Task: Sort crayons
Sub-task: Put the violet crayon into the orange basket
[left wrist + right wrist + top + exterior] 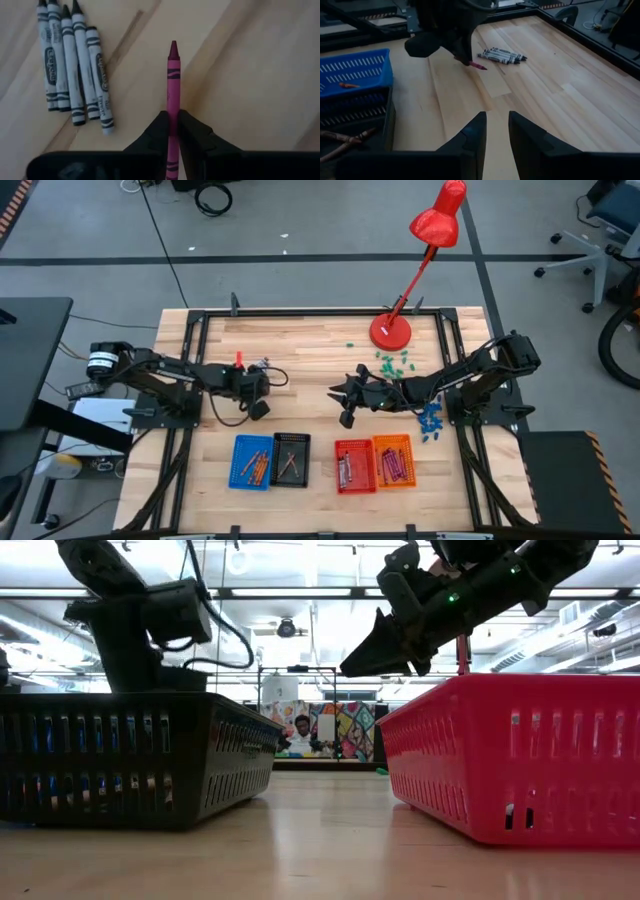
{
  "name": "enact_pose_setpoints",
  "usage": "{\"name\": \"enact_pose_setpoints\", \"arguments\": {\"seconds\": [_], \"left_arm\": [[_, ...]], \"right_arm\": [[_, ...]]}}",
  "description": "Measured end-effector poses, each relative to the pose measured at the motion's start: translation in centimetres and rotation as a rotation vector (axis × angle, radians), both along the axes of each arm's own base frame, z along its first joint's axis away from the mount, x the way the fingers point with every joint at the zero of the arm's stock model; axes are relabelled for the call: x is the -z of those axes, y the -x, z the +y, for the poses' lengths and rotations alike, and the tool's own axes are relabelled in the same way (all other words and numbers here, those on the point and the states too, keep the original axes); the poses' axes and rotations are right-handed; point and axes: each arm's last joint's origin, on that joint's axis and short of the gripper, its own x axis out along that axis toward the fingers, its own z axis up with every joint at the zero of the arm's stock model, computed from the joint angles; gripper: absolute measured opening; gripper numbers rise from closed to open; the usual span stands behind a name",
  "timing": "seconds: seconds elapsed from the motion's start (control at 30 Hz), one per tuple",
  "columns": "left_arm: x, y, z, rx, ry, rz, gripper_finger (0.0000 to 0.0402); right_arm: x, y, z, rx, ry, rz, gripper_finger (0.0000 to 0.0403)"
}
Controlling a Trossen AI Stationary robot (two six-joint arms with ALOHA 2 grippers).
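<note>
We see the left gripper (172, 131) clamped on a magenta crayon (173, 80), whose tip points forward past the fingers, above the bare wooden table (300, 350). Near it, 5 grey-white crayons (75, 70) lie side by side on the wood, touching each other. The right gripper (495, 131) hangs over the middle of the table with its fingers a little apart and nothing between them. At the front edge stand 4 baskets: blue (252, 461), black (290, 458), red (354, 465) and orange (394, 461), each with some crayons inside.
</note>
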Motion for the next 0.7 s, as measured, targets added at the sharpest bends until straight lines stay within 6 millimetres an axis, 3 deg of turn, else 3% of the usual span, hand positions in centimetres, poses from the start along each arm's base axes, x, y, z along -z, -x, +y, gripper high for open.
{"name": "enact_pose_setpoints", "arguments": {"seconds": [0.2,0.7], "left_arm": [[-1.5,0.1,-0.4,0.05,-0.04,-0.087,0.0039],[-5.4,-3.5,-0.9,0.318,-0.28,-0.54,0.0041]], "right_arm": [[-0.2,-0.1,0.0,-0.004,-0.016,-0.024,0.0087],[-1.3,-0.5,-0.3,0.046,-0.035,-0.155,0.0088]]}}
